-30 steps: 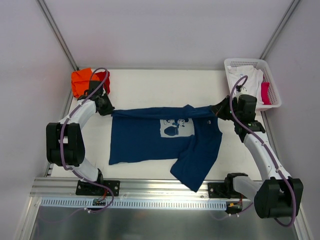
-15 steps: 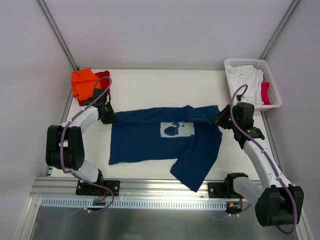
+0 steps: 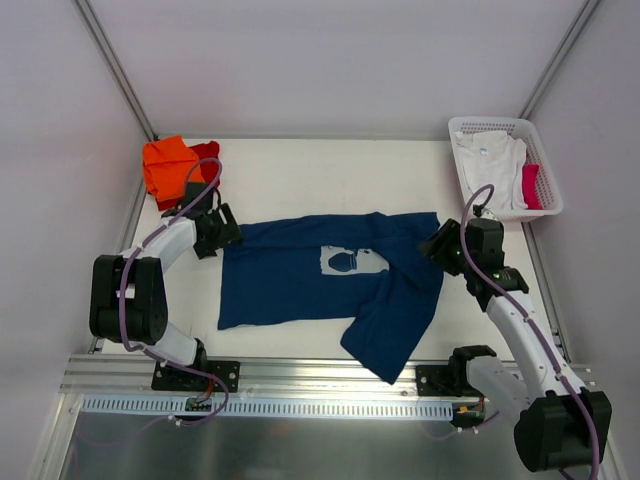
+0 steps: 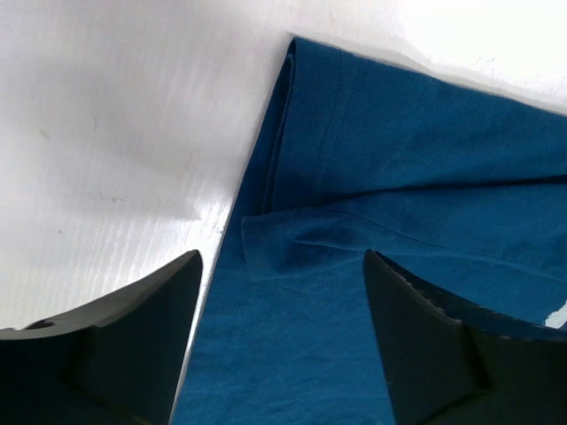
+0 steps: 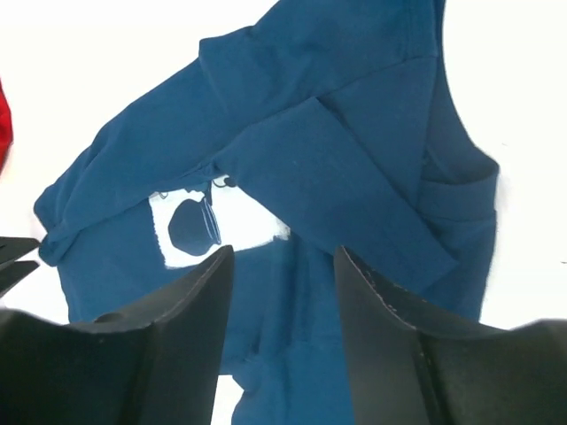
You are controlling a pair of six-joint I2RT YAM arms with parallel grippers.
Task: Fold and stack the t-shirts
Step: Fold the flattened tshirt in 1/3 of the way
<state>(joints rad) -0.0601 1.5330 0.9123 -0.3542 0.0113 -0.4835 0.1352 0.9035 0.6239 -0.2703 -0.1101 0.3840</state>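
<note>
Since a second ago both arms have let go of the navy t-shirt (image 3: 290, 280), which lies mid-table. The left gripper (image 3: 226, 232) stands about three-quarters open and the right gripper (image 3: 436, 247) about half open at its far corners, holding nothing.

Near: a folded-over flap points toward the near edge of the table (image 3: 300, 170).

Middle: pale chest print (image 3: 352, 260), partly under a fold; no lettering legible.

Beyond: open tabletop.

Far left: orange tee (image 3: 165, 162), with the red tee (image 3: 208, 150) mostly hidden.

Far right: white tee (image 3: 490, 155) in the basket (image 3: 500, 124).
</note>
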